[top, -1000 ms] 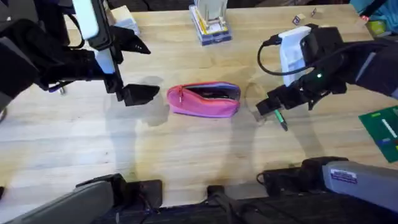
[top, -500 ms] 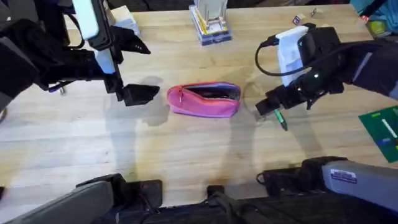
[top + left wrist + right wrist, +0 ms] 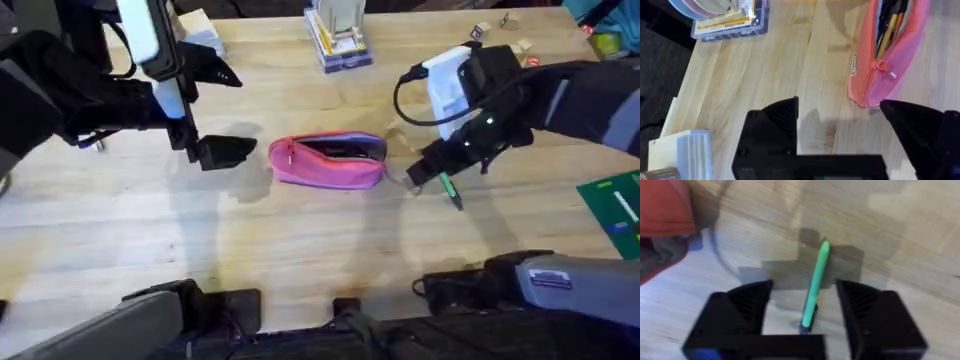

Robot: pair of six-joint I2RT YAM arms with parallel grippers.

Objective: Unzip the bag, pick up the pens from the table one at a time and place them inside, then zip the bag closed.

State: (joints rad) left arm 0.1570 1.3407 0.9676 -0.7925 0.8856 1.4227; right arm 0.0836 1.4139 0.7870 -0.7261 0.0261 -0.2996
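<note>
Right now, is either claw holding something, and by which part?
Nothing is held. The right claw stands open astride the green pen, not touching it; the left claw is open, empty.

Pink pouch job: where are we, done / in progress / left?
Done: the bag lies unzipped, its mouth open with pens visible inside. In progress: the right gripper, open, straddles the green pen just beside the bag; a grasp isn't evident. The left gripper waits open at the bag's zipper-pull end. Left: get that pen in, then zip shut.
</note>
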